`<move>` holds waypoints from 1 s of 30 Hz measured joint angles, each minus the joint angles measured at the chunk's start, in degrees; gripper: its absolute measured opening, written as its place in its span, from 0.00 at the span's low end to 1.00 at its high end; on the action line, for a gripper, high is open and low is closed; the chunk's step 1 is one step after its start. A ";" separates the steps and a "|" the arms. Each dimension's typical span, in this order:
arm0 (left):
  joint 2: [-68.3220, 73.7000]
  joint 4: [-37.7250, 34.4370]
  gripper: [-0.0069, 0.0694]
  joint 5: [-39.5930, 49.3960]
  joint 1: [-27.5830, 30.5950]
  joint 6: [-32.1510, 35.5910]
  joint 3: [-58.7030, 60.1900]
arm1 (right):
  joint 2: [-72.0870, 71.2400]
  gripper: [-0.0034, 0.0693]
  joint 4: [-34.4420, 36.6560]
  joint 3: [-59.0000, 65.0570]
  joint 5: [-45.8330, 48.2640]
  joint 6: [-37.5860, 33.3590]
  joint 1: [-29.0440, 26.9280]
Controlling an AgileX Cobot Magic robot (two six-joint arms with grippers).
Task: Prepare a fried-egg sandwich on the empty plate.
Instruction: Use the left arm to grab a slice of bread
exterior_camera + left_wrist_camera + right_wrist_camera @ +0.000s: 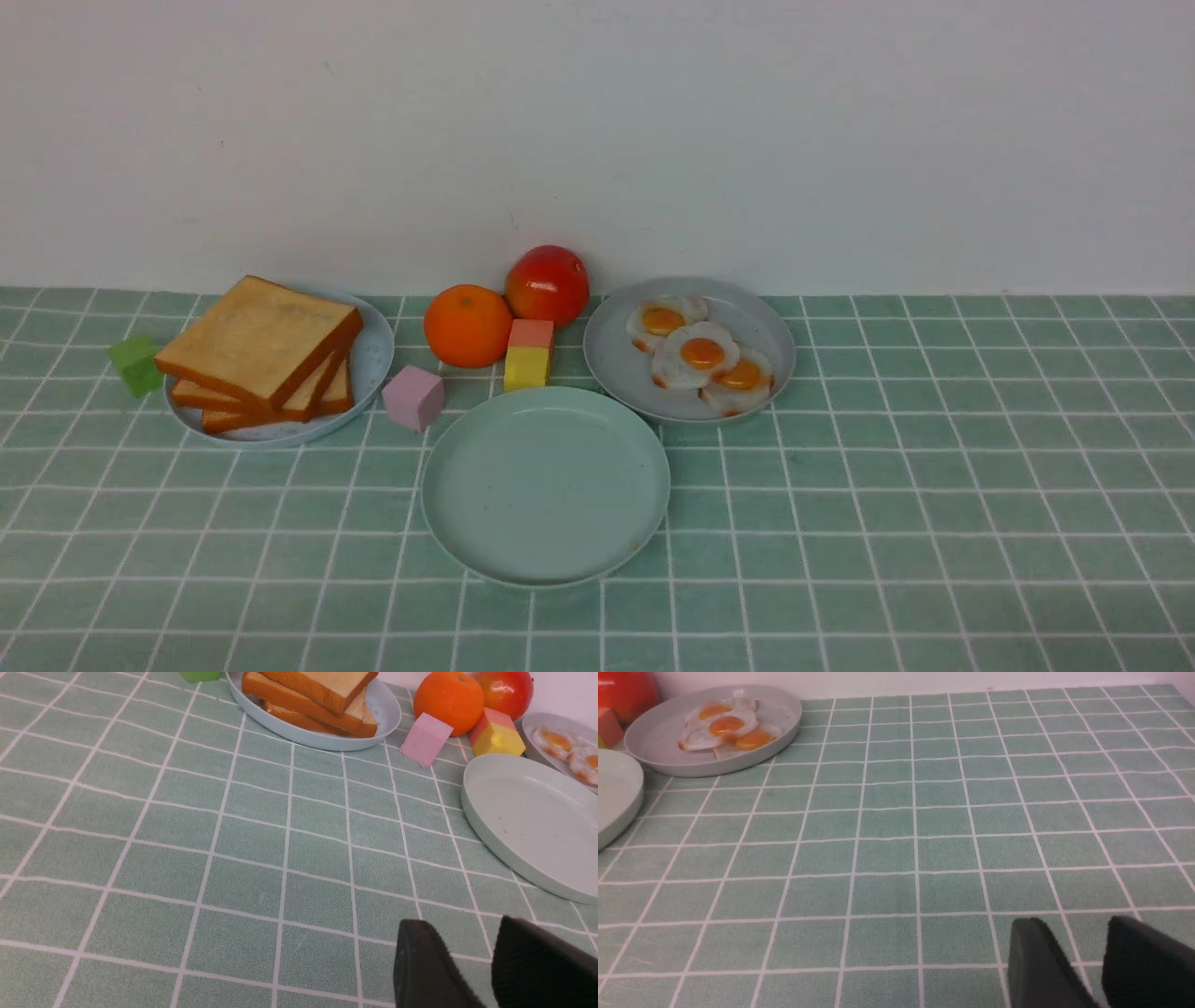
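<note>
The empty plate (546, 485), pale mint and round, lies at the table's middle front with nothing on it; it also shows in the left wrist view (532, 821). Toast slices (260, 341) are stacked on a pale blue plate (373, 359) at the left. Three fried eggs (700, 355) lie on a grey plate (616, 359) at the right. No fried-egg sandwich is in view. My left gripper (460, 926) hovers open over bare cloth, near the mint plate. My right gripper (1071, 924) is open over bare cloth too, well away from the eggs (724, 730). Neither arm shows in the front view.
Behind the mint plate stand an orange (467, 325), a red tomato (547, 284), a pink cube (414, 398) and a salmon-pink block on a yellow block (528, 355). A green cube (135, 364) sits left of the toast plate. A white wall closes the back.
</note>
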 joint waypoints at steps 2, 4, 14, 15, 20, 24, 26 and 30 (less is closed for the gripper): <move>0.00 0.00 0.40 0.00 0.00 0.00 0.00 | 0.00 0.38 0.00 0.00 0.00 0.00 0.00; 0.00 0.00 0.40 0.00 0.00 0.00 0.00 | 0.00 0.38 0.00 0.00 0.00 0.00 0.00; 0.00 0.00 0.40 0.00 0.00 0.00 0.00 | 0.00 0.38 0.00 0.00 0.00 0.00 0.00; 0.00 0.00 0.40 0.00 0.00 0.00 0.00 | 0.00 0.38 0.00 0.00 0.00 0.00 0.00; 0.00 0.05 0.40 0.00 0.00 0.00 0.00 | 0.00 0.38 0.00 0.00 0.00 0.00 0.00; 0.00 0.05 0.40 0.00 0.00 0.00 0.00 | 0.00 0.38 0.00 0.00 0.00 0.00 0.00; 0.00 0.05 0.40 0.00 0.00 0.00 0.00 | 0.00 0.38 0.00 0.00 0.00 0.00 0.00; 0.00 -0.15 0.40 -1.12 0.00 -0.12 0.00 | 0.00 0.38 0.00 0.00 0.00 0.00 0.00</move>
